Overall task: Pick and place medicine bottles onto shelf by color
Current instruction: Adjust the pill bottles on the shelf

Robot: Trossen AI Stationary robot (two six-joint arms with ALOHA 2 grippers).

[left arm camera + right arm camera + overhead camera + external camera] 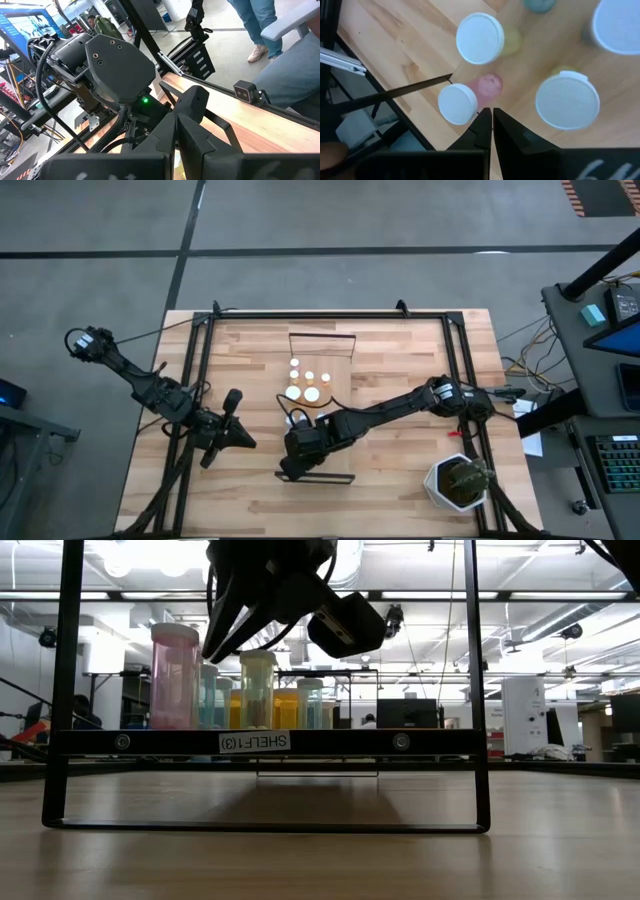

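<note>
my right tool hangs with fingers pressed together, empty, over round white-capped medicine bottles clustered on the pale wood shelf. left tool waits shut over the bench.

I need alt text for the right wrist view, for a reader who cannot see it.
Seen from above, four white-capped bottles stand on a light wood surface, one with a pink body. The right gripper hangs just above them, its dark fingers nearly together and holding nothing.
</note>
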